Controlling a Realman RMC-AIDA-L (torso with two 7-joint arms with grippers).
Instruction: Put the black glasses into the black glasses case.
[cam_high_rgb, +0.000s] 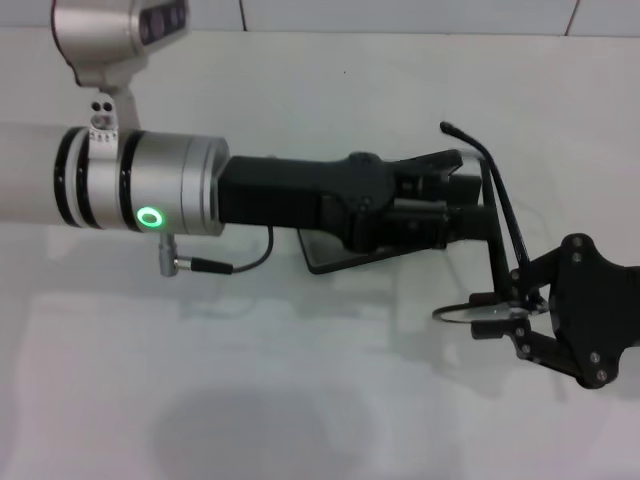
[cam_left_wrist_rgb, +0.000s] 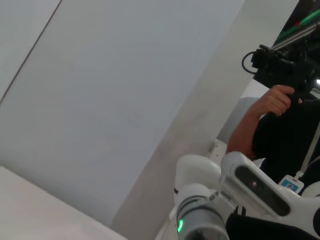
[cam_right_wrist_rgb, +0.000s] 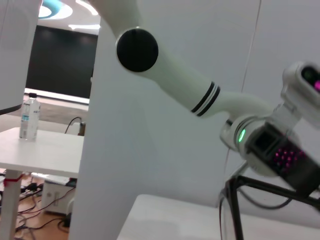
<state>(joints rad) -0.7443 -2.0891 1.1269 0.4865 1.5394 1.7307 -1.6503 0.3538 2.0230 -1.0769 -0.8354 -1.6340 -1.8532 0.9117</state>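
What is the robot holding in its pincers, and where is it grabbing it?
The right pincer holds the black glasses by the frame front, near the lenses. The left pincer is over the black glasses case; whether it grips anything cannot be told.

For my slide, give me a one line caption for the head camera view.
Right gripper holds the black glasses by the frame while the left gripper reaches across the black glasses case on the white table.

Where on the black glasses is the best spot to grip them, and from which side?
Probably the frame corner by the hinge, coming from the robot's right, where the right gripper holds them. On the black glasses, the long slim temple and thin lens look like poorer holds. The left gripper is over the black glasses case.
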